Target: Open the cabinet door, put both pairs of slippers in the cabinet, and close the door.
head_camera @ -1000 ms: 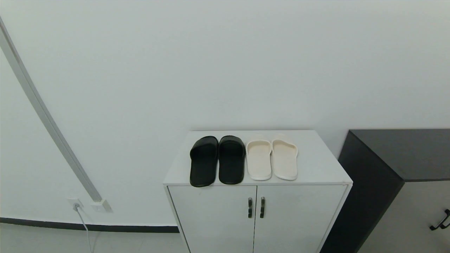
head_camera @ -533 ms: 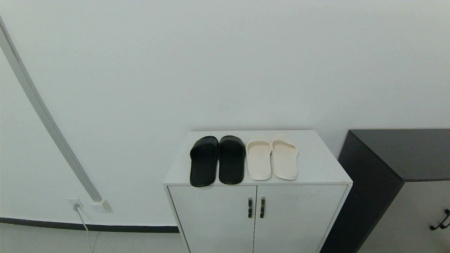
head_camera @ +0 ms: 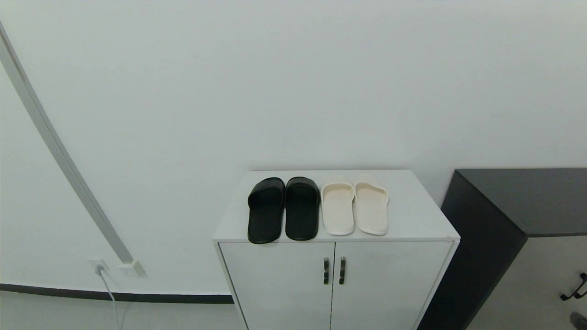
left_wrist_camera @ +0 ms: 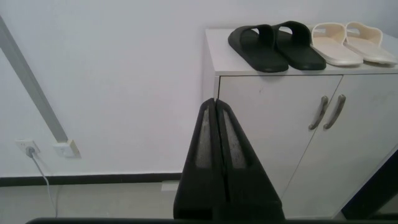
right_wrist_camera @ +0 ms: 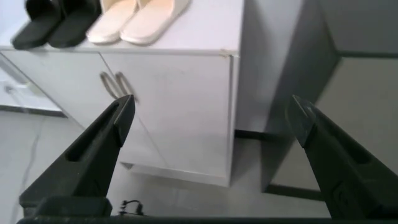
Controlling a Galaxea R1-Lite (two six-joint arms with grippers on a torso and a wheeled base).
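**White room, first pull not yet made**

Backed by a plain white wall [head_camera: 293, 91], the white two-door cabinet [head_camera: 275, 284] stands shut ahead of the left claw [left_wrist_camera: 216, 106], whose fingers are pressed together. The right claw [right_wrist_camera: 211, 102] is spread wide, likely readied for the dark paired handles [head_camera: 334, 270] in front of it. Black slide slippers [head_camera: 283, 210] and cream slippers [head_camera: 354, 208] lie paired on top, beyond both claws, handy for grabbing. No readable writing.

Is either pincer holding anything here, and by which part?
Nothing is held. The left pincer is shut on air, the right pincer open and empty; the black slippers and white slippers lie on the cabinet.
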